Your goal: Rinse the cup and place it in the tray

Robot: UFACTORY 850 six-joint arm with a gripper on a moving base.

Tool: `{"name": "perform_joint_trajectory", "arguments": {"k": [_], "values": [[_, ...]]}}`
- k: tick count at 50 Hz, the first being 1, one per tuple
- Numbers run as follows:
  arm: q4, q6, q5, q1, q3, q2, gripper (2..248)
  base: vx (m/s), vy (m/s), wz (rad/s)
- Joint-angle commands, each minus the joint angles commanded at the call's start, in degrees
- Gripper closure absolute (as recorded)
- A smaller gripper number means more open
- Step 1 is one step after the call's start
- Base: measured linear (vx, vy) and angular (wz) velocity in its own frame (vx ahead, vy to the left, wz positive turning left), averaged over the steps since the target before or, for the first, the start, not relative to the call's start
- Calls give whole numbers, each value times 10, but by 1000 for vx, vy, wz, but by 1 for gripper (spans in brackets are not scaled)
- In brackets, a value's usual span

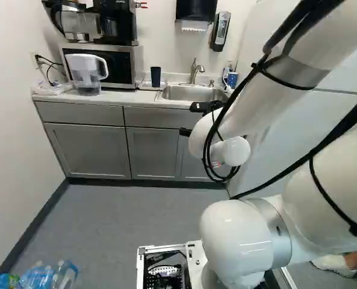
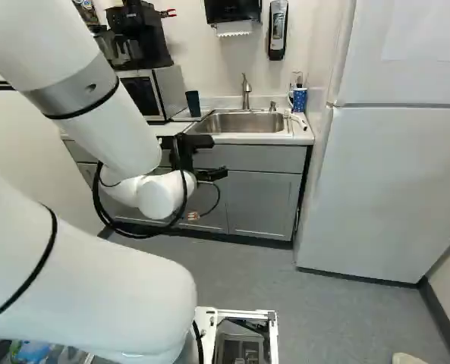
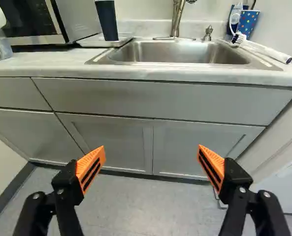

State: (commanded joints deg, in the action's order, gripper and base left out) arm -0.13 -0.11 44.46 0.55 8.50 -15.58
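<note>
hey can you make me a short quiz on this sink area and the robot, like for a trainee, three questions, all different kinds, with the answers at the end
1. True or false: the gripper is open, with nothing held between its fingers.
2. Multiple choice: where does the dark cup stand?
a) inside the sink
b) between the sink and the microwave
c) on top of the microwave
3. Fill in the missing word: the blue cup near the brush is patterned with ____.

Key: 1. True. 2. b. 3. dots.
</note>
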Motion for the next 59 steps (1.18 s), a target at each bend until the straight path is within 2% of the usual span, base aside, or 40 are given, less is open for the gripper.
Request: {"name": "perform_joint_trajectory", "arguments": {"k": [27, 59], "values": [[1, 1, 49, -5, -31, -4, 3, 0, 0, 0], [1, 1, 55, -6, -35, -4, 3, 0, 0, 0]]}}
